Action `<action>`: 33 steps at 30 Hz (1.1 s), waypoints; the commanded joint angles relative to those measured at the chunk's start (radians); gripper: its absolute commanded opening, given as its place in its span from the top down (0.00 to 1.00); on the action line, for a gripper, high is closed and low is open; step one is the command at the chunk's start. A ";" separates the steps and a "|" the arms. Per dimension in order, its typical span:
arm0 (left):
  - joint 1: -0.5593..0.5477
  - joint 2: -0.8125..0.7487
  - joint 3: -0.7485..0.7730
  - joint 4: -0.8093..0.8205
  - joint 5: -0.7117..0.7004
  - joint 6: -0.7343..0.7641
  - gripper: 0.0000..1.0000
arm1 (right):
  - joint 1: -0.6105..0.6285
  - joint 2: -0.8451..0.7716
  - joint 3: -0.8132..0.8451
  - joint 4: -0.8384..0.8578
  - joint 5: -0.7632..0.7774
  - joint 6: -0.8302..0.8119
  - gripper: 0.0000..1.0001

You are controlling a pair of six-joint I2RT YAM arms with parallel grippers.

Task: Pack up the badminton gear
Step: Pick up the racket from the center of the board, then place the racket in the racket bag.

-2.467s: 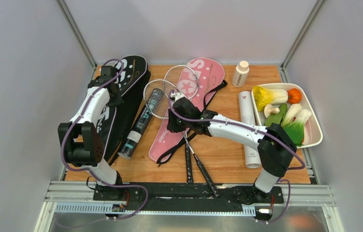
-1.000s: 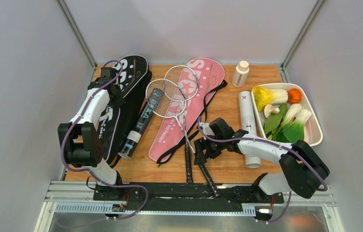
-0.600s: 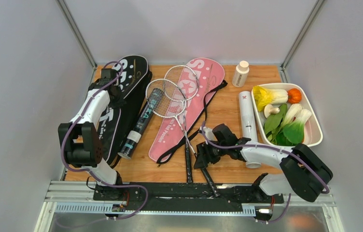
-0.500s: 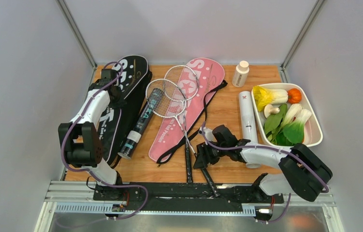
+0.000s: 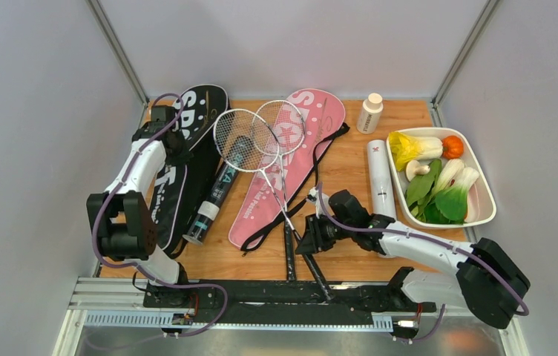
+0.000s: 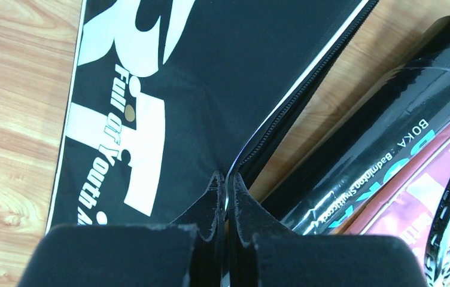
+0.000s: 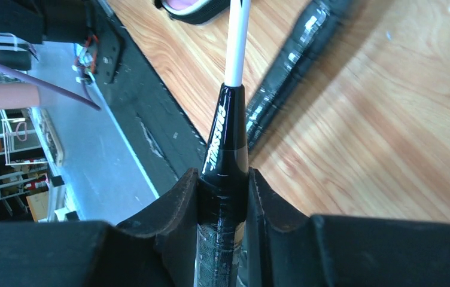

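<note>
My right gripper point(image 5: 308, 242) point(image 7: 224, 176) is shut on the black handle point(image 7: 225, 137) of a white racket. That racket's head point(image 5: 243, 141) hangs over the black tube point(image 5: 215, 199). A second racket point(image 5: 280, 126) lies on the pink bag point(image 5: 313, 119), its handle point(image 7: 294, 66) flat on the table. My left gripper point(image 5: 166, 139) point(image 6: 225, 179) is shut on the zipper edge of the black bag point(image 5: 187, 174) point(image 6: 151, 72). The black tube point(image 6: 378, 137) lies just right of that bag. A white tube point(image 5: 380, 178) lies by the tray.
A white tray point(image 5: 484, 211) of toy vegetables stands at the right edge. A small white bottle point(image 5: 369, 113) stands at the back. Black straps trail from the pink bag toward the front. The black mounting rail point(image 5: 291, 297) runs along the near edge.
My right gripper has closed on the racket handle, and the arm has drawn back toward the front right, lower. The held racket's head has swung left. The left arm has hardly moved.
</note>
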 commanded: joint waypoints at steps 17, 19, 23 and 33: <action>0.034 -0.112 0.007 0.115 -0.023 -0.064 1.00 | 0.266 0.161 0.417 -0.355 0.384 0.198 1.00; 0.035 -0.118 0.007 0.119 -0.017 -0.060 1.00 | 0.273 0.215 0.468 -0.360 0.382 0.194 1.00; 0.035 -0.125 -0.008 0.120 0.025 -0.049 1.00 | 0.276 0.342 0.592 -0.346 0.391 0.183 1.00; 0.034 -0.174 -0.087 0.125 0.159 -0.082 1.00 | 0.267 0.803 1.114 -0.300 0.364 0.070 1.00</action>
